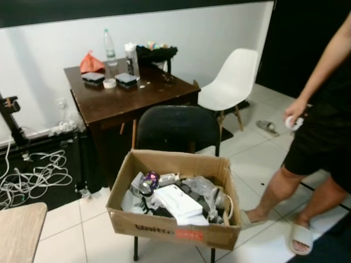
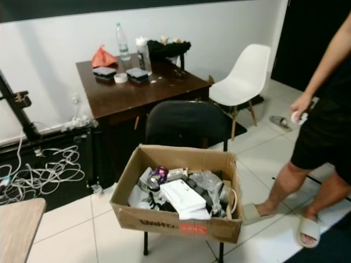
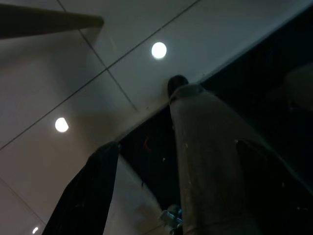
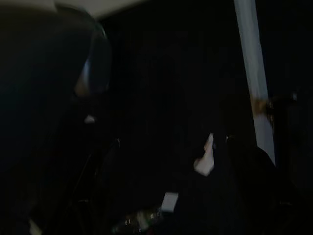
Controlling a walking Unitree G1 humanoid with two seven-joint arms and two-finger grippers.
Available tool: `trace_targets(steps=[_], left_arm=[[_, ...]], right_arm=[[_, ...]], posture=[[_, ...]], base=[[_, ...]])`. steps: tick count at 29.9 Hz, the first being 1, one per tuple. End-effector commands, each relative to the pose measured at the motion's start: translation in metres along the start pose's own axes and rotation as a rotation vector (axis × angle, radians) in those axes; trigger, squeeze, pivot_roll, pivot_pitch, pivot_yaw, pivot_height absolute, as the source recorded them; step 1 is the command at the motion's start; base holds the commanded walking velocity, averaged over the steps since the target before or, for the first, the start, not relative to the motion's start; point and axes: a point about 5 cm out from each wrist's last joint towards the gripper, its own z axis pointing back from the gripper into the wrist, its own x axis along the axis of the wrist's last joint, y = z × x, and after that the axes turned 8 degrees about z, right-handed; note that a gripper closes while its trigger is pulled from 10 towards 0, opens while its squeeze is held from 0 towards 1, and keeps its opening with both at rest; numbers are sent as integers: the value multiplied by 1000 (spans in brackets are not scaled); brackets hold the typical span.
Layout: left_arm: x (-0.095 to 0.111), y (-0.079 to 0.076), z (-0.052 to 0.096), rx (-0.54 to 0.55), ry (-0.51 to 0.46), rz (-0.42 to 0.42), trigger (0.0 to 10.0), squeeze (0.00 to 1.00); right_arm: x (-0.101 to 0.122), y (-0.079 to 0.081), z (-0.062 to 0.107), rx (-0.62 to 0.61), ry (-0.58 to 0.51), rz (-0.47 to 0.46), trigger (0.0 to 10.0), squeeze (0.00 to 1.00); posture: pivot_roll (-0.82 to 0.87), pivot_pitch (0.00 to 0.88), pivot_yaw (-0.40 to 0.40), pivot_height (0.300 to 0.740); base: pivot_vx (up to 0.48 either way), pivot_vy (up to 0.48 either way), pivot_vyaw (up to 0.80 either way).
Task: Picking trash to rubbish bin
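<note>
Cardboard box (image 1: 175, 230) is sitting nearest, resting on the seat of a black chair (image 1: 178, 127), its open top crammed with trash: a white flat packet (image 1: 176, 201) lying on top, long axis running from near-right to far-left, beside crumpled clear plastic (image 1: 200, 186) and a shiny purple wrapper (image 1: 149, 179). This box is looking like the bin. The packet is looking light and fairly stiff, best pinched across a short edge; the plastic is soft and slippery. Left hand (image 3: 142, 161) is hanging idle, fingers standing apart over pale tiles; right hand is lost in darkness, so I cannot tell its state. A person (image 1: 323, 137) is standing to the right, holding something small and white. Further back, the dark wooden counter (image 1: 109, 101) is carrying a water bottle (image 1: 110, 48) standing upright, a tape roll (image 1: 109, 83) and an orange bag (image 1: 91, 62). A white chair (image 1: 230, 82) is waiting beyond.
</note>
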Motion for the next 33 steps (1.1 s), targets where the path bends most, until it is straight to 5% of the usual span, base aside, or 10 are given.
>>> trace_targets(steps=[1,21,33], left_arm=[[-13,2,1,6,50,-1,10000,0],[-12,4,1,4,51,-14,10000,0],[-10,4,1,4,45,-51,10000,0]], right_arm=[[-3,7,0,19,11,-16,10000,0],[-4,6,0,20,12,4,10000,0],[-6,5,0,16,18,-8,10000,0]], posture=[[-158,65,43,740],[-154,51,43,740],[-157,63,44,740]], base=[[-274,0,0],[-270,0,0],[0,0,0]])
